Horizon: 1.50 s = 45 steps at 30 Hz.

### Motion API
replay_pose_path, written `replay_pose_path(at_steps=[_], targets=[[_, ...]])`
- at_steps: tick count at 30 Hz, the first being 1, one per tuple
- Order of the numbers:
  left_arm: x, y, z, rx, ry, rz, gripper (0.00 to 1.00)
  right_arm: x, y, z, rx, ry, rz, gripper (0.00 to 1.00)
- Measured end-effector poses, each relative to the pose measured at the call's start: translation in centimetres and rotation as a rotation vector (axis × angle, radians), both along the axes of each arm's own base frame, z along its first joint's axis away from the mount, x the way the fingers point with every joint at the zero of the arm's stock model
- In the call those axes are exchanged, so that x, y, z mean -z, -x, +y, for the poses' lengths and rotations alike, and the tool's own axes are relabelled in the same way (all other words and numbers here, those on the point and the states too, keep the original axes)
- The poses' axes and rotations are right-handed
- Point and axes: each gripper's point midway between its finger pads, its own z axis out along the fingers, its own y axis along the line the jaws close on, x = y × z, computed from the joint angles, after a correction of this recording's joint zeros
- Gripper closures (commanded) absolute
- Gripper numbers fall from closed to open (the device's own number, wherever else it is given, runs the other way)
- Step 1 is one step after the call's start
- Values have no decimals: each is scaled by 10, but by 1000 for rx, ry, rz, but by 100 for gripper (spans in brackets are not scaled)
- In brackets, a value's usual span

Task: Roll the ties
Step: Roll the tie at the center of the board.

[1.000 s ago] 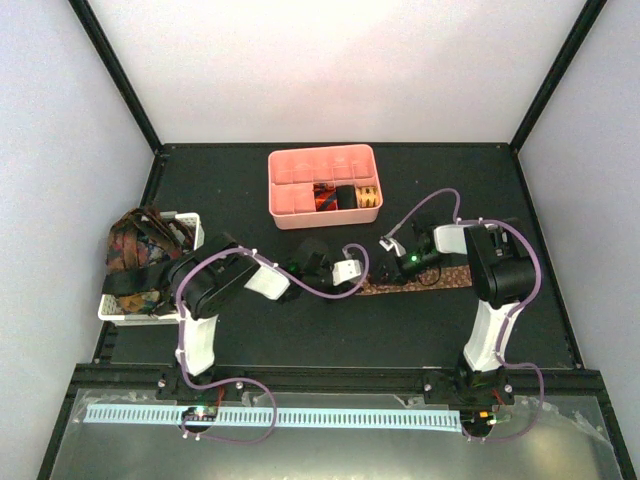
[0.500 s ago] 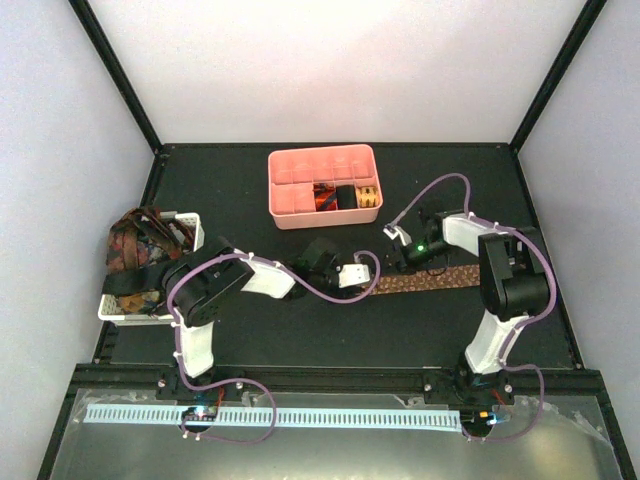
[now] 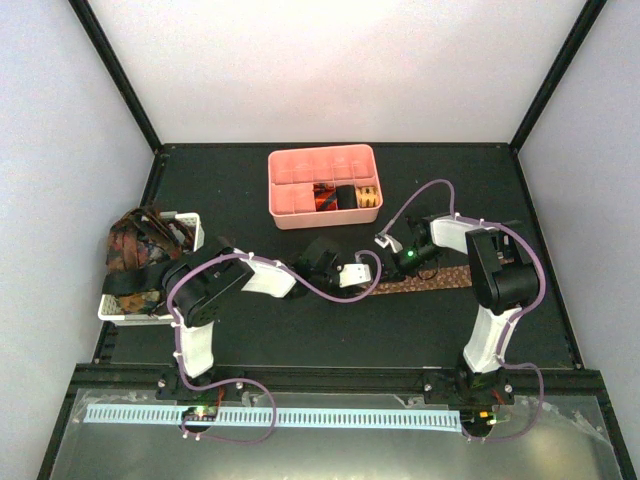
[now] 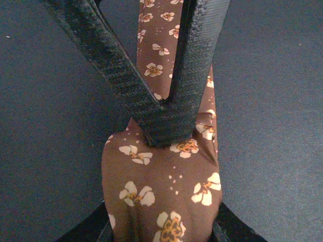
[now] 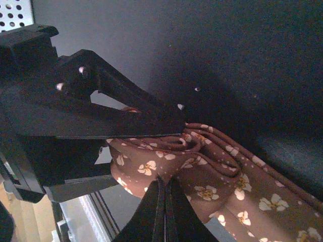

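I am watching the right gripper point(image 5: 165, 185) re-clamping shut on the brown flower-printed fabric necktie point(image 4: 166, 201) while the left gripper point(image 4: 164, 126) is standing wide open around its fold, so the roll is advancing.

The overhead view is lit brightly and evenly from above; the pale enclosure walls point(image 3: 340, 70) are nearly washed out, while the black tabletop point(image 3: 300, 335) is rendered dark, with only faint, soft shadows under the arms. Dull glare is seen on the glossy sheet point(image 3: 560, 440) along the bottom edge. In the left wrist view, the brown floral tie point(image 4: 166, 201) and the ribbing of the right gripper point(image 4: 162, 118) are shown crisply under diffuse light. The right wrist view is dim: its upper half is lost in shadow, and the right gripper point(image 5: 164, 189) at bottom centre is blurred.
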Motion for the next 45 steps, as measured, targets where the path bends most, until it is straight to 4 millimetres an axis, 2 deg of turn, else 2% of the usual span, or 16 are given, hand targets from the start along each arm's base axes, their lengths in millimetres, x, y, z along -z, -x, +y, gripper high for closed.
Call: replay_pose_path(at_steps=[5, 9, 11, 13, 14, 16, 26, 29, 30, 33, 35, 38, 39, 40, 45], targets=[[0, 0, 0, -1, -1, -2, 69, 1, -2, -2, 4, 9, -5, 98], [0, -1, 0, -4, -1, -6, 63, 3, -2, -5, 14, 8, -3, 98], [-1, -2, 0, -7, -2, -9, 65, 4, -1, -6, 16, 8, -2, 97], [-1, -2, 0, -7, -2, -9, 66, 5, -1, -6, 18, 6, -2, 66], [-1, -2, 0, -7, -2, -9, 66, 4, -1, -6, 19, 4, -1, 59], [-1, -2, 0, -7, -2, -8, 67, 3, 0, -6, 22, 0, 5, 54], [0, -1, 0, -6, -2, -8, 67, 0, -2, 1, 22, -9, -6, 54], [0, -1, 0, -6, -2, -8, 67, 3, 0, 6, 15, -5, 2, 56], [0, -1, 0, -6, -2, -8, 67, 3, 0, 6, 15, -3, 4, 61], [0, -1, 0, -6, -2, -8, 67, 4, -3, 8, 17, 3, 5, 88], [0, -1, 0, -6, -3, -7, 67, 5, -3, 9, 14, 8, 3, 97], [0, -1, 0, -6, -3, -7, 66, 5, -3, 8, 10, 12, 2, 98], [0, -1, 0, -6, -3, -7, 64, 5, -3, 8, 6, 12, -1, 98], [0, -1, 0, -7, -3, -7, 57, 4, -3, 7, 5, 11, -3, 98], [-5, -4, 3, -27, 10, -18, 11, 7, -4, 0, 13, 11, -8, 98]])
